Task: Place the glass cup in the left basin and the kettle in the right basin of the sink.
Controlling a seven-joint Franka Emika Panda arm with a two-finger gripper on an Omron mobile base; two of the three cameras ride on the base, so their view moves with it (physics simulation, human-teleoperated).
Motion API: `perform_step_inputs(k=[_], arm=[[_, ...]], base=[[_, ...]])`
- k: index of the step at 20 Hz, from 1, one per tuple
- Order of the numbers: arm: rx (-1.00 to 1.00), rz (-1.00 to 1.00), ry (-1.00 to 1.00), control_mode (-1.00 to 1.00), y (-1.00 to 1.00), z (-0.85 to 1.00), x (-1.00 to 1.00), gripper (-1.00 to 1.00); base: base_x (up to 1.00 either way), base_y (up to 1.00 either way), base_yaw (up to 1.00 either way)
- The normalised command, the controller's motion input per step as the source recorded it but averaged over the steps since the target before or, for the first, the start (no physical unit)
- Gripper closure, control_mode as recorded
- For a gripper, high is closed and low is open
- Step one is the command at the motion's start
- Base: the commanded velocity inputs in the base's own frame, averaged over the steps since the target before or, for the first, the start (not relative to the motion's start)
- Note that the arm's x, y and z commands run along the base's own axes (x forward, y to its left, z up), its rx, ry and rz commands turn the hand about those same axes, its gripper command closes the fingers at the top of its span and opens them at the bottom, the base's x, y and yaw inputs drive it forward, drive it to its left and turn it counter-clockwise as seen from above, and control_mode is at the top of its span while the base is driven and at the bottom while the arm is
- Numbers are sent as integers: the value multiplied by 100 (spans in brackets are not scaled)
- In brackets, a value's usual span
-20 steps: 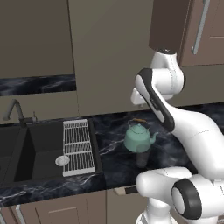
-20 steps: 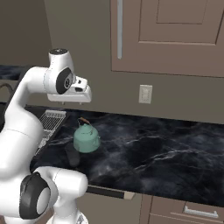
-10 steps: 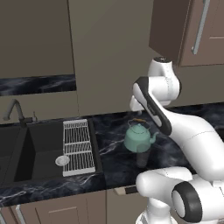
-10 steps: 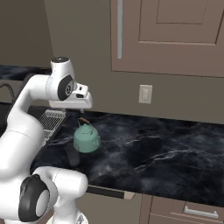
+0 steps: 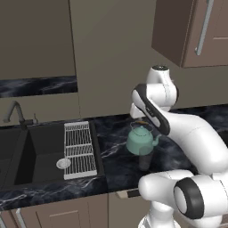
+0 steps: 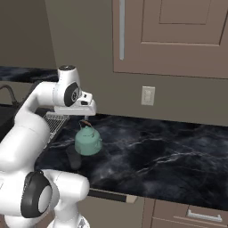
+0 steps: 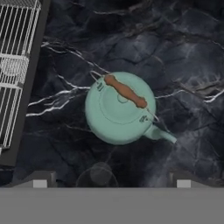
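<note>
The mint-green kettle (image 5: 140, 139) (image 6: 88, 140) (image 7: 119, 110) stands upright on the dark marble counter, its brown-orange handle (image 7: 125, 91) on top and its spout towards the front right. The smoky glass cup (image 5: 145, 156) (image 6: 73, 156) (image 7: 100, 175) stands just in front of it. My gripper (image 6: 84, 119) (image 7: 110, 178) hangs open straight above the kettle, apart from it, fingertips (image 7: 39, 178) wide with nothing between them. The black sink (image 5: 26, 133) lies to the left; its right basin (image 5: 42, 147) shows a white drain (image 5: 63, 163), and the left basin (image 5: 5, 153) runs off the picture's edge.
A white wire rack (image 5: 80, 149) (image 7: 17, 70) lies over the right side of the right basin. A dark gooseneck faucet (image 5: 15, 111) stands behind the sink. Wall cabinets (image 5: 191, 31) hang above the counter at the right, and a wall outlet (image 6: 148, 95) is behind it.
The arm has come down, bringing the open gripper lower over the kettle. The kettle and the glass cup have not moved.
</note>
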Motion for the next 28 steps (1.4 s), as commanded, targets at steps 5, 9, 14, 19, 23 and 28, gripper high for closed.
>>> perform_step_inputs(k=[5, 9, 14, 19, 23, 28], arm=[[0, 0, 5, -100, 0, -28, 25, -100], [0, 4, 4, -100, 0, -33, 18, -100], [0, 9, 4, -100, 0, -33, 18, -100], [0, 8, 3, -100, 0, -25, 21, -100], [0, 6, 1, -100, 0, -5, 23, -100], [0, 5, 0, -100, 0, 0, 21, -100]], base=[[0, 0, 0], [0, 0, 0], [0, 0, 0], [0, 0, 0], [0, 0, 0], [0, 0, 0]])
